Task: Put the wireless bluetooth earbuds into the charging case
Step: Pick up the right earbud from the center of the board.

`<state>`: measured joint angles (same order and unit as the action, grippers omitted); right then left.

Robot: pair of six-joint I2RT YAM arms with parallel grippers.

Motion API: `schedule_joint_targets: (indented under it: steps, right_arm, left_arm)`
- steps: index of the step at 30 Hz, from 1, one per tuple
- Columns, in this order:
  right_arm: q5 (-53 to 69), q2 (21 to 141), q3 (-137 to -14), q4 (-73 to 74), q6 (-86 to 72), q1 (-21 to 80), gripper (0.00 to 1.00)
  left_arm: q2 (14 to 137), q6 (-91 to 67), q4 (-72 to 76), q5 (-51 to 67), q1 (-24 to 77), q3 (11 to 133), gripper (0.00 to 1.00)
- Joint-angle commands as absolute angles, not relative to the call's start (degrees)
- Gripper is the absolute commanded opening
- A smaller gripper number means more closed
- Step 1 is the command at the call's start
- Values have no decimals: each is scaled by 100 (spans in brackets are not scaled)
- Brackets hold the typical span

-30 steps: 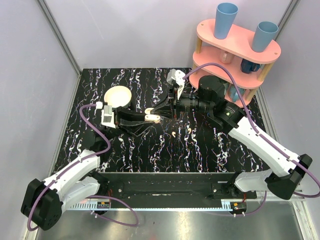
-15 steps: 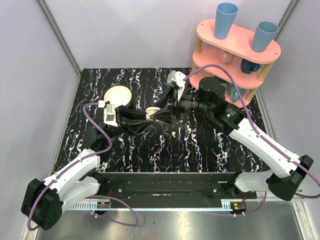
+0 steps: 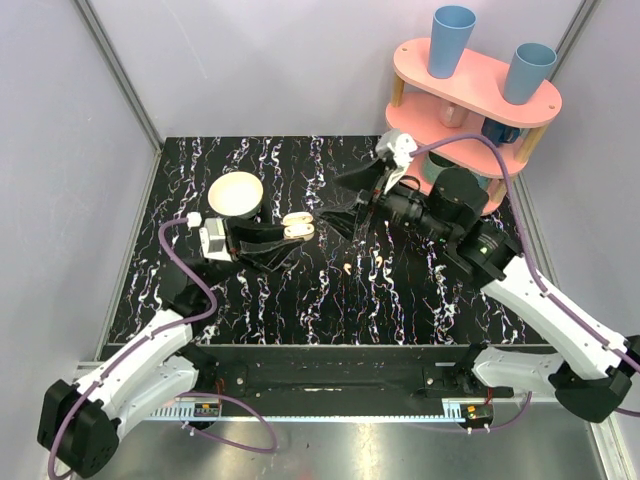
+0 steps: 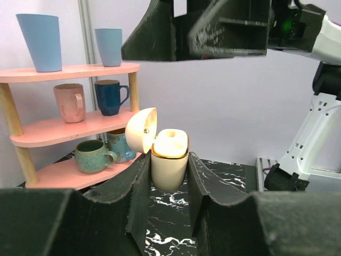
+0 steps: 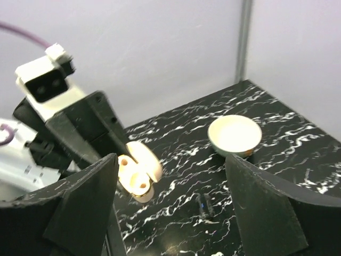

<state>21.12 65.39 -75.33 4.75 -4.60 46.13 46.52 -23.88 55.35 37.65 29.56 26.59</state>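
L gripper (image 4: 169, 178) clamped on open case (image 3: 297, 227); R gripper (image 3: 346, 203) spread wide, empty, just beside case. Earbuds lie near case, arm-base side: pinch lightly, lower straight in.

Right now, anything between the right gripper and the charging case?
No. Top external view shows only bare tabletop between the open right gripper and the charging case; the loose earbuds lie off that line.

The left gripper (image 3: 291, 231) holds the charging case (image 3: 298, 225). The right gripper (image 3: 335, 198) is wide open beside it. Two earbuds lie on the table (image 3: 260, 300).
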Motion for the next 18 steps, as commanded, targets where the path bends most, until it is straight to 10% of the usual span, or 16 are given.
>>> schedule_joint_targets:
  steps: [1,18]
  right_arm:
    - [497,6275,-7541,298,-912,4615,91]
    - [-27,8092,-6530,2839,-2979,2602,69]
  left_arm:
    - [4290,-1846,5151,3393,2918,2611,0]
    - [3138,-1178,3902,3234,2918,2654,0]
